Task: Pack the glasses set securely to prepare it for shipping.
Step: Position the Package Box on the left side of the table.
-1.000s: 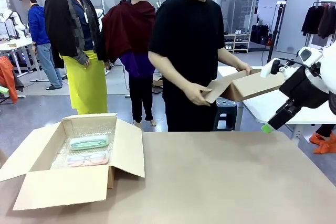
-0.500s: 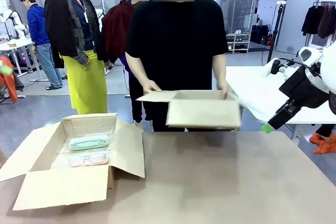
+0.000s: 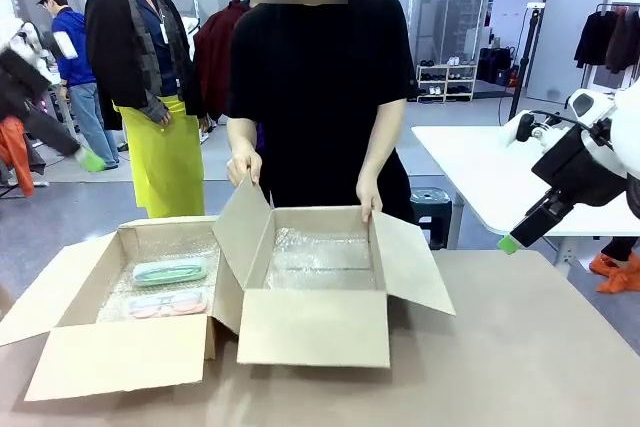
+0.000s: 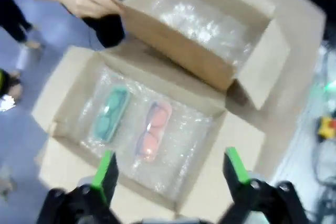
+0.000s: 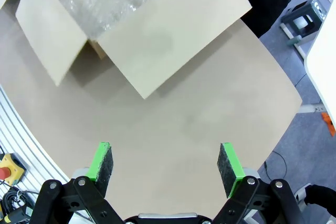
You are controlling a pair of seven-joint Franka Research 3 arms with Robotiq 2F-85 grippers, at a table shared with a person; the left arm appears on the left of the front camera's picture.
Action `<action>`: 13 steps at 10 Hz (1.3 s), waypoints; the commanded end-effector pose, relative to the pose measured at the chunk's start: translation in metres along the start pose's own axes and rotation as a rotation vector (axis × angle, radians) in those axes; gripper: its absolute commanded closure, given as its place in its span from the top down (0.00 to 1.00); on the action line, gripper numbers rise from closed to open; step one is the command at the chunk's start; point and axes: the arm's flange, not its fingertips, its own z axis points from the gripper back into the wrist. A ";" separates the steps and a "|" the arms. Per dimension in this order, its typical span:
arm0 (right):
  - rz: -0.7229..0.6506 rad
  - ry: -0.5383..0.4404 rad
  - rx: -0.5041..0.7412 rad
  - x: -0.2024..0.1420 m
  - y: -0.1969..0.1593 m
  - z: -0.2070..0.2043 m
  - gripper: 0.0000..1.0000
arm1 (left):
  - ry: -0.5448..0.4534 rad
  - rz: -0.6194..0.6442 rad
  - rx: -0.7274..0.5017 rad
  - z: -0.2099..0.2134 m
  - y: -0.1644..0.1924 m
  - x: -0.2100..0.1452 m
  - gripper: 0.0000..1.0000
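Now 2 glasses cases [image 3: 169, 286] (mint-green, pink) inside left box [image 3: 70, 302].

two open bubble-wrap-lined cardboard boxes [image 3: 315, 322] [image 3: 120, 352] touch on the tan table [image 3: 520, 347].

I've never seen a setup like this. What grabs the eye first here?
Two open cardboard boxes lined with bubble wrap sit side by side on the brown table. The left box holds a mint-green case and a pink case, glasses visible inside, while a person's hands hold the flaps of the right box. The left gripper hovers above the cases, fingers spread wide.
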 end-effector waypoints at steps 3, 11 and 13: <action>-0.017 0.000 -0.016 0.003 0.003 0.000 1.00 | -0.123 -0.028 0.044 -0.030 -0.016 -0.030 1.00; -0.017 0.000 -0.016 0.003 0.003 0.000 1.00 | -0.044 -0.060 0.066 -0.038 -0.016 -0.029 1.00; -0.017 0.000 -0.016 0.003 0.003 0.000 1.00 | -0.044 -0.060 0.066 -0.038 -0.016 -0.029 1.00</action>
